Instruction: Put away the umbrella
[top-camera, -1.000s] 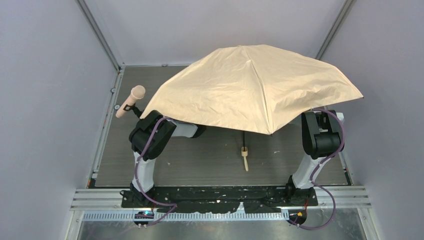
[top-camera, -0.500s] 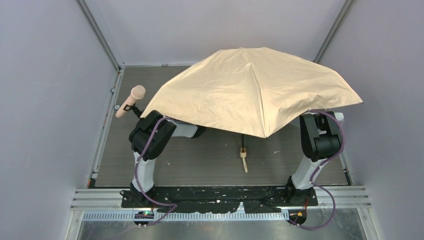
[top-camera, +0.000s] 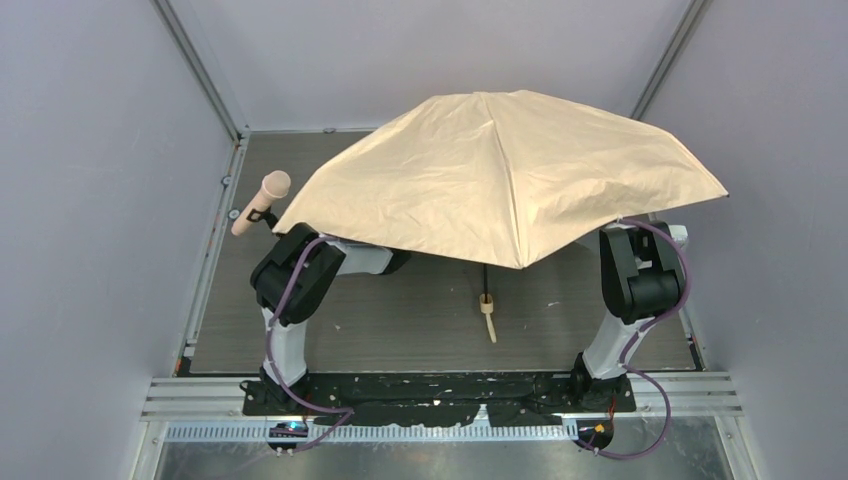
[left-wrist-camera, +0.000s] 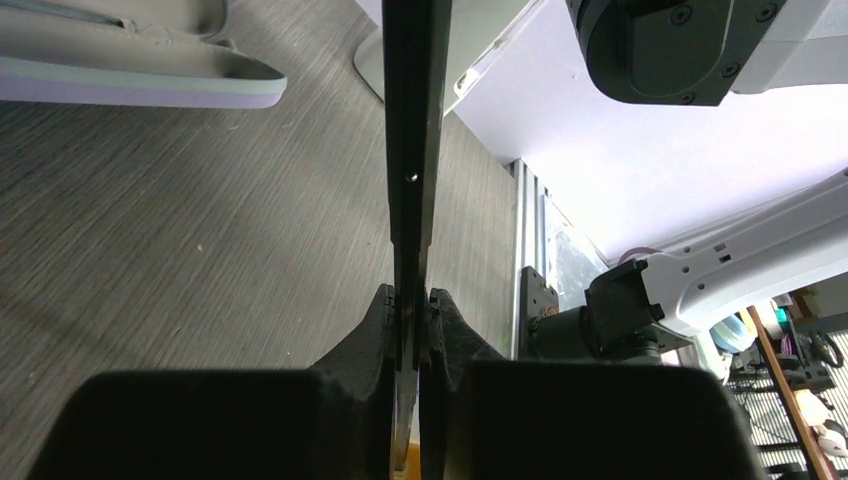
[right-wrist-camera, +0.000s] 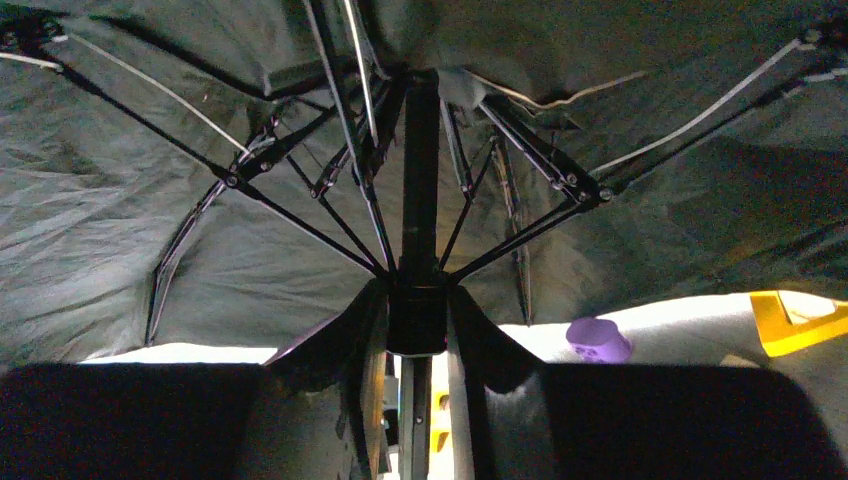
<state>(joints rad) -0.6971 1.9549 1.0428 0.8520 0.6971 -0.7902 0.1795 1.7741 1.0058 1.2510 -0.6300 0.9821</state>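
The umbrella (top-camera: 505, 175) stands open over the table, its beige canopy hiding both grippers in the top view. Its tan handle (top-camera: 487, 303) with a wrist loop pokes out below the front edge. In the left wrist view my left gripper (left-wrist-camera: 412, 297) is shut on the thin black shaft (left-wrist-camera: 412, 150). In the right wrist view I look up into the dark underside at the ribs (right-wrist-camera: 300, 215). My right gripper (right-wrist-camera: 417, 305) is shut on the black sliding collar (right-wrist-camera: 417, 322) where the ribs meet the shaft.
A pink-headed microphone (top-camera: 262, 200) stands at the table's left edge, just outside the canopy. A lavender-grey case (left-wrist-camera: 130, 75) lies on the wood beyond the shaft. The right arm (left-wrist-camera: 690, 45) hangs close above. A purple object (right-wrist-camera: 598, 340) and a yellow piece (right-wrist-camera: 795, 318) lie beyond the canopy's edge.
The canopy's front edge dipped slightly and came back up. The left arm's elbow has shifted a little left and down. The right arm edged slightly toward the canopy.
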